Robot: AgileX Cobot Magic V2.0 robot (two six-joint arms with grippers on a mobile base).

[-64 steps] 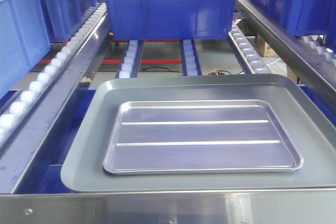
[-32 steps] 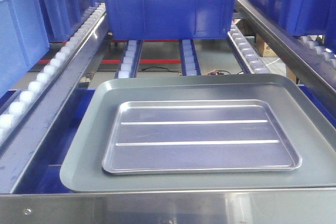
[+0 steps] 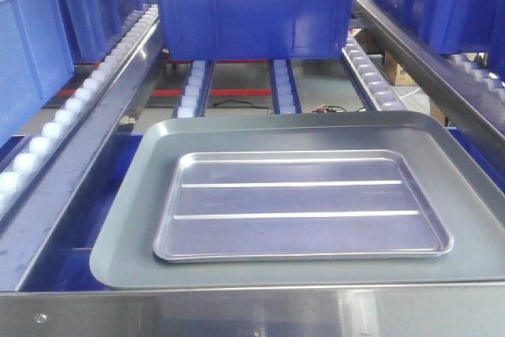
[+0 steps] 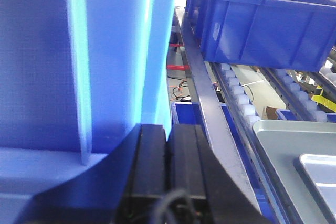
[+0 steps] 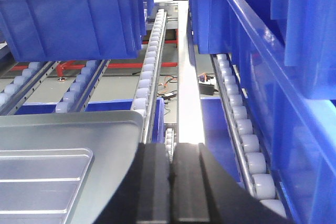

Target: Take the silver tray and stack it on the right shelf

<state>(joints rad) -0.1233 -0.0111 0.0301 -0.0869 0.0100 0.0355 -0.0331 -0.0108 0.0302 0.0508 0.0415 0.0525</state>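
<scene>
While both claws (image 4: 167,171) (image 5: 170,182) sit closed and empty, pinch shiny ribbed rectangular metal tray (image 3: 304,207) by low rim: light, stiff, slippery.

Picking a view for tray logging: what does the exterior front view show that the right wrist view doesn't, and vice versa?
Front only: the whole silver tray with both ribs, lying inside the grey tray, the steel front bar, and no gripper.
Right wrist only: the right gripper, fingers together and empty.
Both: a corner of each tray, white rollers, and the blue bin behind the trays.
</scene>
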